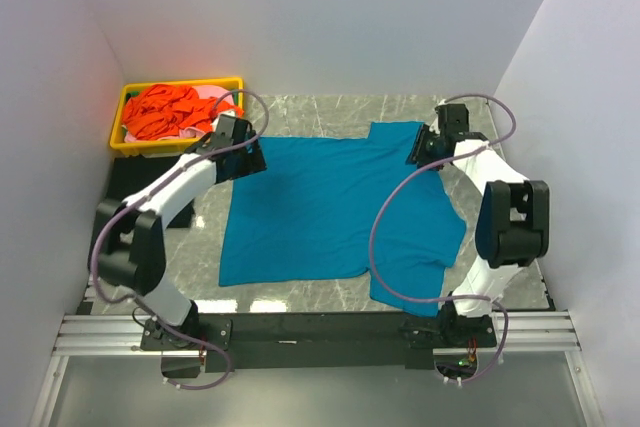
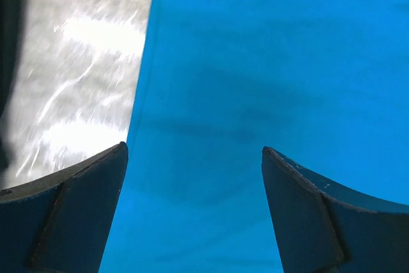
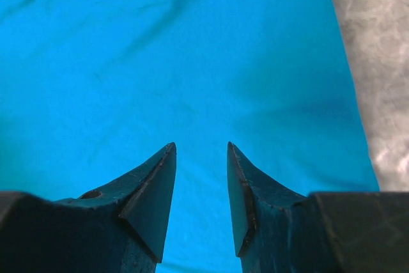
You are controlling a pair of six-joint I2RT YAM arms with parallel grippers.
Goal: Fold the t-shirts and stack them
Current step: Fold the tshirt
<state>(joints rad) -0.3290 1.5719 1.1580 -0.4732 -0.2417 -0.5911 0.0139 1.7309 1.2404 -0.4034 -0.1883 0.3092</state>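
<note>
Shirt loc: teal t-shirt lay spread flat mid-table, marble table bare around it; orange-red shirts heaped in yellow tray, far-left corner.
L grip: left gripper over far-left edge of teal shirt, fingers spread wide, nothing between them.
R grip: right gripper over far-right part, fingers narrowly apart, no cloth pinched.
Risk 1: L sat astride the cloth edge; if it closed there it could catch only a sliver, so the cloth would prob slip out on lift.
Risk 2: uneven gaps L vs R; one side might bite first, leaving a skewed fold.
Risk 3: R arm's purple cable looped over shirt; could drag or ruck the cloth.
Risk 4: tips pressed too low could scrape the marble.
Labels/writing: none legible in any view; no brand or print seen on shirt.
</note>
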